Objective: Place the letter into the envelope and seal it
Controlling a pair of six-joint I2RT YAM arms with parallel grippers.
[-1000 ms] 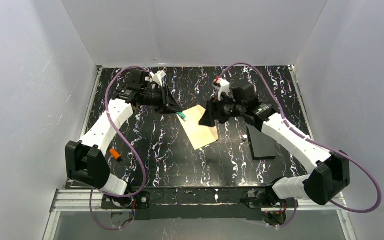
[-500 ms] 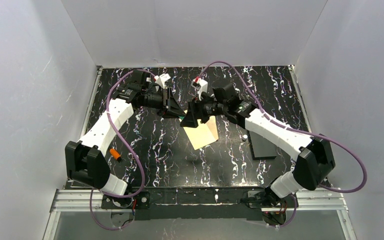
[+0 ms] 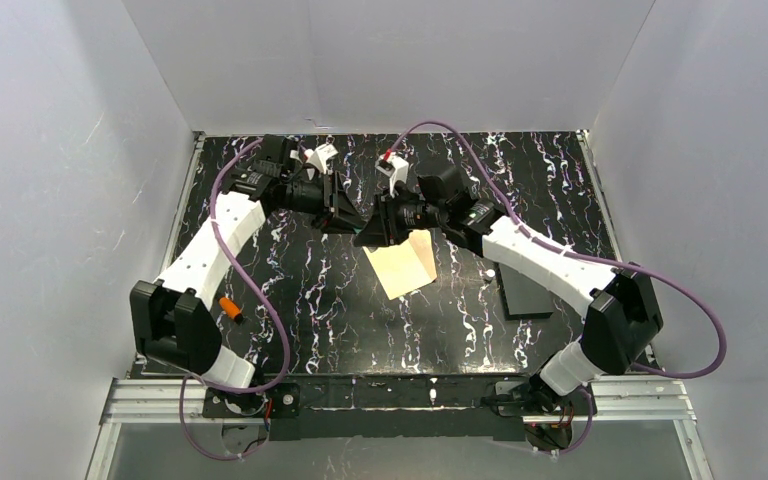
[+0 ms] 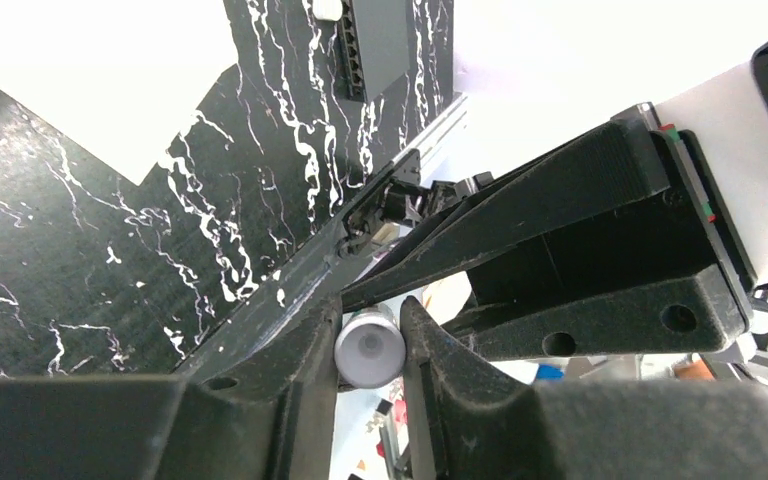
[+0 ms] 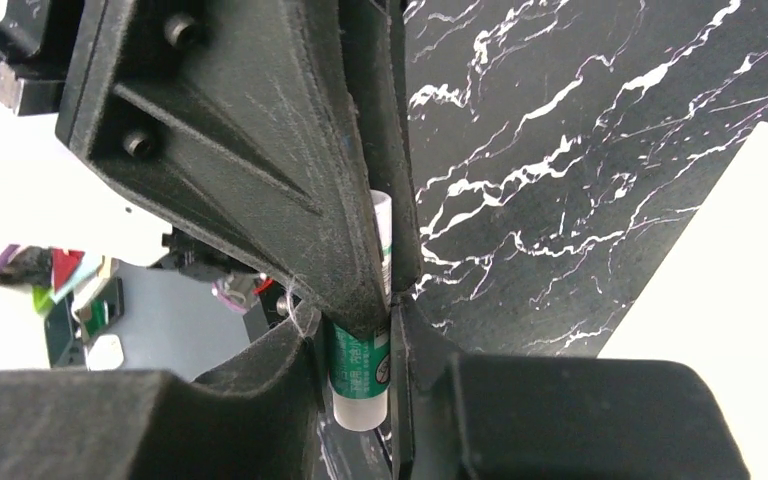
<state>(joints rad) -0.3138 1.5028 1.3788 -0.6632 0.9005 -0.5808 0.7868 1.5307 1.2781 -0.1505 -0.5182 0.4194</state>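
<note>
Both end effectors near each other

Identify the left arm and the right arm by their white link covers and black joint housings. You see a purple cable looping beside each arm. Each wrist carries a white bracket; the one on the right arm bears a red spot. The left gripper and the right gripper have matte black, wedge-shaped fingers with a finely layered surface. You find recessed screws in the flank of the left fingers and round holes in the right ones.
</note>
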